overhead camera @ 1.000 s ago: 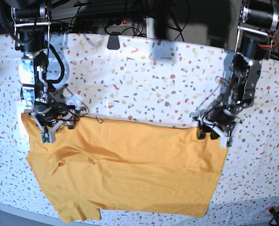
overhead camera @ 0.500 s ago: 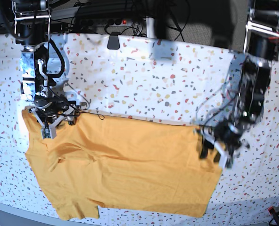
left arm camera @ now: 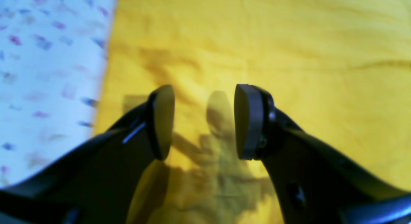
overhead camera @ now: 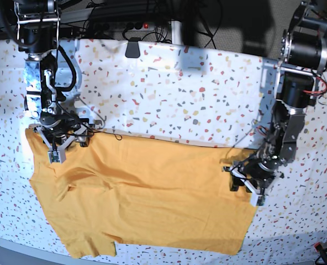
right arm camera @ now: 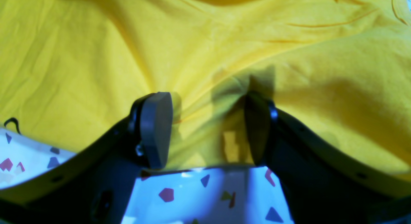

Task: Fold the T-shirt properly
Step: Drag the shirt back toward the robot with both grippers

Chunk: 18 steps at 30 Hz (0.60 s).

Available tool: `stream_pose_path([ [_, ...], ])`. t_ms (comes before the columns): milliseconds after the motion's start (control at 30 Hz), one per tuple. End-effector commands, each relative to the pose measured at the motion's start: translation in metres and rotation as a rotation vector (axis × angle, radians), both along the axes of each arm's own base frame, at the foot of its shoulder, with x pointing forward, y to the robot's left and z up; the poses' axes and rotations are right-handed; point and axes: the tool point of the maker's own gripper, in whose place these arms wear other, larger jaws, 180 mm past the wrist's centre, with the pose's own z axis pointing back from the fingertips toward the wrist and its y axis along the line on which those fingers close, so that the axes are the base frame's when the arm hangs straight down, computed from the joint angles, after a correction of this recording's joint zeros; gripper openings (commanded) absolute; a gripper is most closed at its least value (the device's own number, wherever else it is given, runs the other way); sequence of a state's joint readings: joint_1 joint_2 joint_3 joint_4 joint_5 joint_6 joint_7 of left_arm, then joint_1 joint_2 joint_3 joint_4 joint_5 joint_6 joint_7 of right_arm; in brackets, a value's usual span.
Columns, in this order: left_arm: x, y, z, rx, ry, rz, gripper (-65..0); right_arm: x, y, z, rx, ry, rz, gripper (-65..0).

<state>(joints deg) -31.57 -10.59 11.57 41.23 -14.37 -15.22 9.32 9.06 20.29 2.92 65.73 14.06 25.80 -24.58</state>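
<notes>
The mustard-orange T-shirt (overhead camera: 152, 193) lies spread flat across the front half of the table, with a short sleeve at the lower left. My right gripper (overhead camera: 56, 150) sits at its upper left corner. In the right wrist view this gripper (right arm camera: 207, 130) is open, its fingers straddling the T-shirt's (right arm camera: 96, 40) creased edge, and no cloth is pinched. My left gripper (overhead camera: 246, 189) hovers over the shirt's right edge. Seen from the left wrist, that gripper (left arm camera: 204, 121) is open above flat yellow T-shirt fabric (left arm camera: 321, 40) with nothing between its pads.
The white speckled tablecloth (overhead camera: 180, 94) covers the table around the shirt, and shows too as tablecloth (left arm camera: 48, 57) and tablecloth (right arm camera: 192, 192) in the wrist views. A black clip (overhead camera: 133, 48) and cables sit at the back edge. A thin black cable (overhead camera: 105, 132) lies by the right gripper.
The left arm has swung from the shirt's upper right corner down along its right edge, toward the table's front. The right arm has barely shifted. The shirt lies as before.
</notes>
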Motion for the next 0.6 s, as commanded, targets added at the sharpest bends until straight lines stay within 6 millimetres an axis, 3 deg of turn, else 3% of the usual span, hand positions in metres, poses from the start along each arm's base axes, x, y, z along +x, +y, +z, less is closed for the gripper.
stream_pose_path([
  [0, 0.020, -0.002, 0.031, -0.014, -0.112, 0.002, -36.0, -0.001, -0.001, 0.000, -0.009, 0.028, 0.013, -28.9],
  [100, 0.015, -0.005, 0.022, 0.018, -0.154, -0.012, -36.0, -0.002, -0.001, -0.001, -0.011, 0.036, 0.013, -28.9],
  [200, 0.001, -0.002, -0.013, 0.052, -0.014, -0.014, -36.0, -0.006, -0.002, -0.004, -0.016, 0.059, 0.014, -28.9],
  [400, -0.032, 0.006, -0.060, 0.106, 0.218, -0.022, -36.0, -0.003, 0.009, 0.003, 0.006, 0.040, 0.065, -28.9],
  [567, -0.043, 0.004, -0.063, 0.135, 0.332, -0.041, -36.9, 0.003, 0.021, 0.025, 0.043, 0.012, 0.083, -28.9],
])
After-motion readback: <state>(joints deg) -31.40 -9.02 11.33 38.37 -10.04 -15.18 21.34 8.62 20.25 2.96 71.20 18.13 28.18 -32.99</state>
